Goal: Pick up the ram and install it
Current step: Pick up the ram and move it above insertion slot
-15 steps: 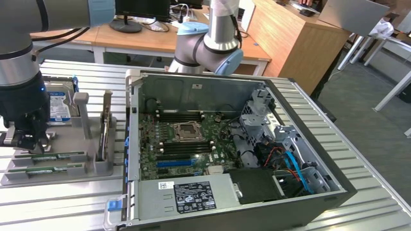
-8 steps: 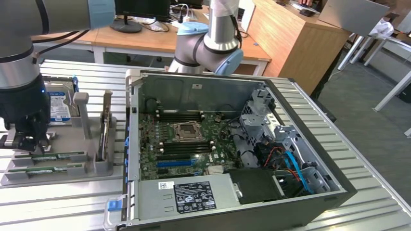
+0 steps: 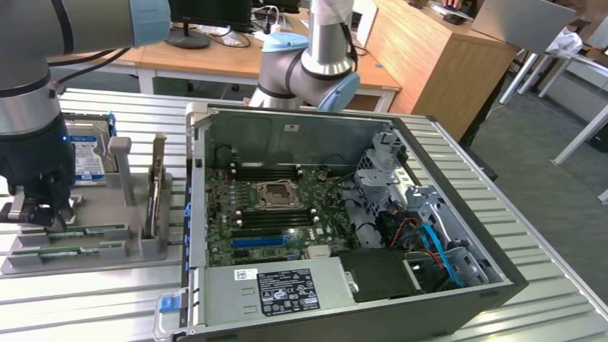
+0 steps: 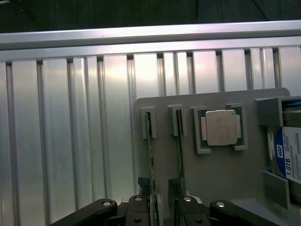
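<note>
Two green ram sticks lie side by side in a grey holder (image 3: 90, 263) on the exterior view's left, one (image 3: 87, 231) behind the other (image 3: 68, 250). In the wrist view they stand edge-on, one (image 4: 149, 155) beside the other (image 4: 179, 146). My gripper (image 3: 43, 211) hangs just above the sticks' end on the exterior view's left, open and holding nothing. Its black fingertips (image 4: 141, 207) sit at the wrist view's edge, around the sticks' near ends (image 4: 162, 207). The open computer case (image 3: 446, 153) shows the motherboard's memory slots (image 3: 270, 214).
A silver processor (image 4: 221, 127) and a blue-labelled hard drive (image 3: 85, 153) share the holder. Upright grey posts (image 3: 121, 160) stand on the holder itself. The slatted metal table (image 4: 70, 141) extends around it. Desks and wooden cabinets are behind.
</note>
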Controlling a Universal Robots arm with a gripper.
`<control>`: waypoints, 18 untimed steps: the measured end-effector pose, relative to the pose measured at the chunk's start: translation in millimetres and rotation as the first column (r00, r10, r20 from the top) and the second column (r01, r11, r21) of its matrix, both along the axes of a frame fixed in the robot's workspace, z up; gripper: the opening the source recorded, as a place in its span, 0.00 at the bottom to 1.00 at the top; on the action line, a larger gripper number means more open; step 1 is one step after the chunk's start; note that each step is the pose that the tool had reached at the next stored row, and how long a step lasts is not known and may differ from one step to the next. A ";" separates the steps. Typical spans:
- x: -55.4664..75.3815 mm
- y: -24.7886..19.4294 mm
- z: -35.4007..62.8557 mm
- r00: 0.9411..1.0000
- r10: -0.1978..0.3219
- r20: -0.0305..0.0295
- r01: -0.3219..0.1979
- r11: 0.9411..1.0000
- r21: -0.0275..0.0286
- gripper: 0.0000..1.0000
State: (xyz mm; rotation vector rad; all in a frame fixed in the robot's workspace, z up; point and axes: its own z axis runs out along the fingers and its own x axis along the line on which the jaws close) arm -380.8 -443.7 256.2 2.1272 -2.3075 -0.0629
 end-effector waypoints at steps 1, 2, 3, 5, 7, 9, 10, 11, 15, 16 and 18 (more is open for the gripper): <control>0.0 -0.1 -0.5 1.000 0.000 0.000 0.000 1.000 0.000 0.30; 0.0 -0.2 -1.0 1.000 0.001 0.000 -0.001 1.000 0.000 0.30; 0.0 -0.4 -1.5 1.000 0.002 0.000 -0.002 1.000 0.000 0.30; 0.0 -0.5 -2.3 1.000 0.004 0.000 -0.004 1.000 0.000 0.30; 0.0 -0.7 -3.2 1.000 0.006 0.000 -0.006 1.000 0.000 0.30; 0.0 -0.8 -4.1 1.000 0.009 0.000 -0.009 1.000 0.000 0.30; 0.0 -0.9 -4.5 1.000 0.011 0.000 -0.011 1.000 0.000 0.30; 0.0 -0.9 -4.8 1.000 0.013 0.000 -0.013 1.000 0.000 0.30; 0.0 -0.9 -6.6 1.000 0.021 0.000 -0.021 1.000 0.000 0.30; 0.0 -0.9 -6.9 1.000 0.023 0.000 -0.023 1.000 0.000 0.30; 0.0 -0.9 -7.7 1.000 0.027 0.000 -0.027 1.000 0.000 0.30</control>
